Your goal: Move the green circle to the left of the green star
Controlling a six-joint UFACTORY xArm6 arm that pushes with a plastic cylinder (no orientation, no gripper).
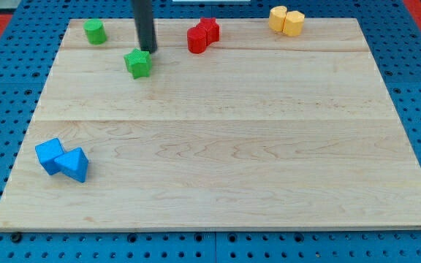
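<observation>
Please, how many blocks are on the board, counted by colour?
Green: 2, circle and star
Red: 2
Yellow: 2
Blue: 2
Total: 8

single view, high front angle, whole board (218, 219)

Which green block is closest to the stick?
The green star: my tip is right beside its upper right. The green circle sits farther off, toward the view's left.
</observation>
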